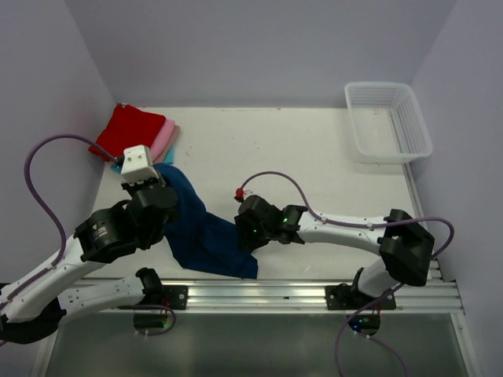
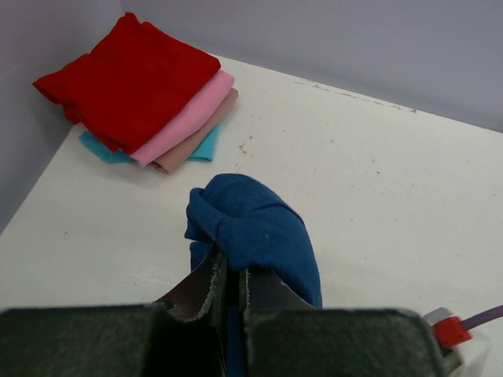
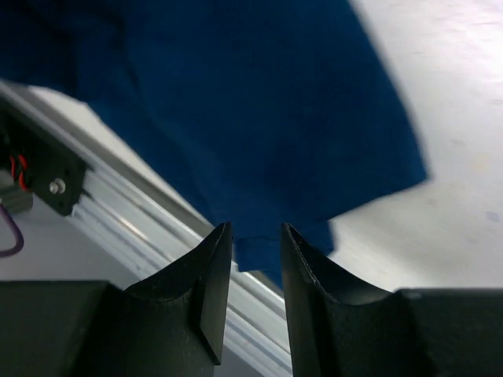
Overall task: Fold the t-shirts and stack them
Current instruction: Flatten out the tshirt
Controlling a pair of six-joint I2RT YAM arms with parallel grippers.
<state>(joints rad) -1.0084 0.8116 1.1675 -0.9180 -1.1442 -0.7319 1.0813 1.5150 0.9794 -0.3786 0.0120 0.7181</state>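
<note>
You are holding the large navy blue cotton t-shirt bunched in the left gripper at about seven o'clock on the white table, its lower edge draping toward the aluminium rail. The left gripper is clenching a thick rolled wad of the navy cloth. The right gripper is sitting at the shirt's hem with its fingers part open, and it is not yet pinching the fabric.

The step in hand looks like spreading the shirt flat before folding. Once the right gripper has hold too, consider drawing the two grips apart, toward nine and three o'clock, so the knit is pulling taut without dragging over the rail. The fabric is hanging limp and matte, collapsing into soft ridges, so it is likely needing a firm, shallow pinch at a single layer.

The red folded t-shirt is lying on the pink one and the teal one at ten o'clock, edges fanning slightly. The white plastic mesh basket is standing rigid at two o'clock, well apart.
</note>
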